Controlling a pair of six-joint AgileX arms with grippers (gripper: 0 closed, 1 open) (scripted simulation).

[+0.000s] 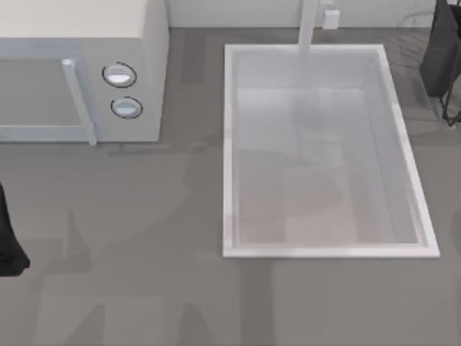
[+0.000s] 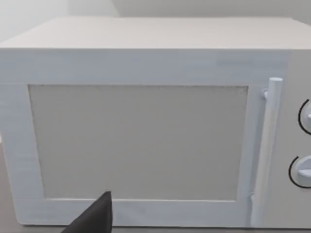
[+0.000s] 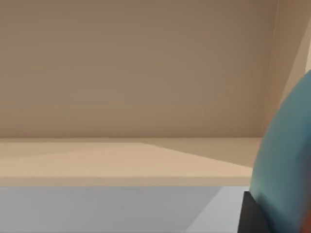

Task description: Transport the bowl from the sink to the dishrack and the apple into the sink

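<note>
The large white rectangular recessed sink [image 1: 230, 144] with its raised pale rim sits in the grey worktop [image 1: 144, 288], its basin bare down to the pale floor, a white tap [image 1: 308, 29] rising at the far rim. Left of the sink, with a strip of open worktop between them, stands a white boxy microwave [image 1: 79, 65] with two round knobs [image 1: 119, 75] and a vertical bar handle [image 1: 79, 101]. In front of the sink the worktop lies open to the near edge. The left arm [image 1: 9, 238] is a dark shape at the worktop's left edge, well apart from the sink; in its wrist view a dark fingertip [image 2: 95, 216] points at the microwave door, and whether that end effector is open or closed cannot be told. The dishrack stands beyond the sink's far right corner. In the right wrist view the curved side of a glossy blue bowl [image 3: 286, 165] lies against a dark finger [image 3: 252, 216] of the right end effector, though its grip cannot be confirmed.
</note>
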